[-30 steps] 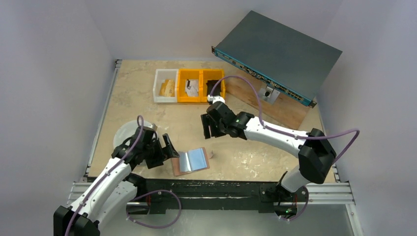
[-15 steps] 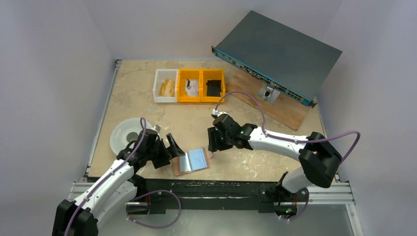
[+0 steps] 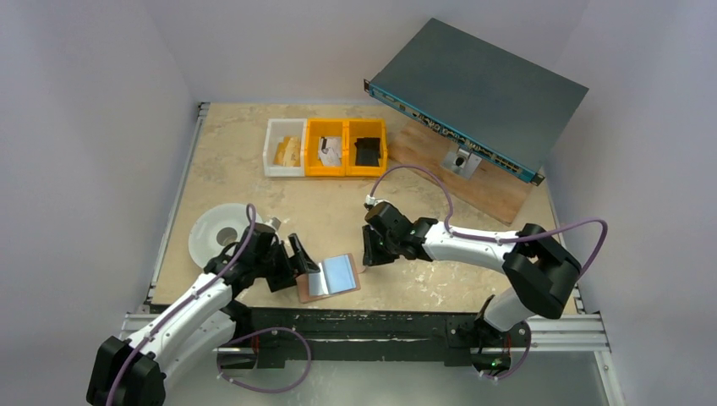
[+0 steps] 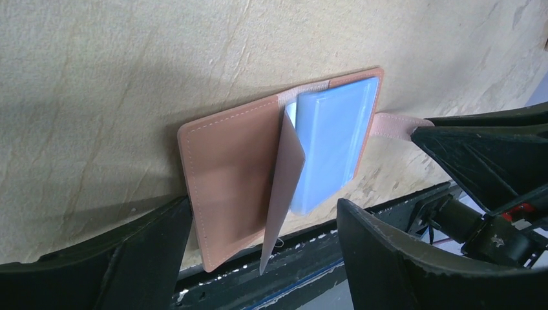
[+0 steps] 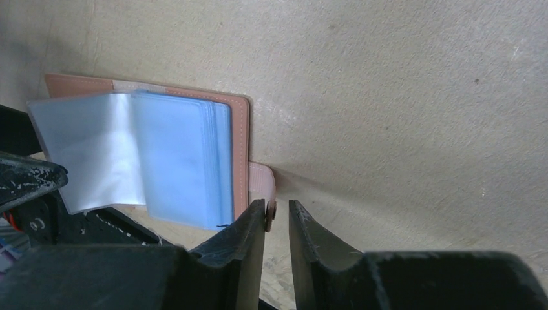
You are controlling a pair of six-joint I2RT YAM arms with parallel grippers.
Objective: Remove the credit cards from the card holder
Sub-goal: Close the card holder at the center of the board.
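The card holder (image 3: pixel 306 289), a pinkish-tan wallet, lies open near the table's front edge. Pale blue credit cards (image 3: pixel 340 271) sit stacked in its right half, with a clear shiny sleeve (image 5: pixel 90 148) fanned out to the left. My left gripper (image 3: pixel 298 264) stands open at the wallet's left side, its fingers wide on either side of a raised flap (image 4: pixel 284 174). My right gripper (image 5: pixel 276 205) is down at the snap tab (image 5: pixel 262 184). The tab lies between its nearly closed jaws against one finger, with a thin gap on the other side.
A white bin (image 3: pixel 284 146) and two yellow bins (image 3: pixel 347 145) stand at the back. A white round dish (image 3: pixel 216 233) lies behind my left arm. A grey box (image 3: pixel 482 85) rests on a wooden board (image 3: pixel 499 190) at the back right. The black front rail (image 3: pixel 372 321) runs just below the wallet.
My right gripper has come down from mid-table to the wallet's snap tab, narrowing its jaws. My left gripper has edged closer to the wallet's left side.
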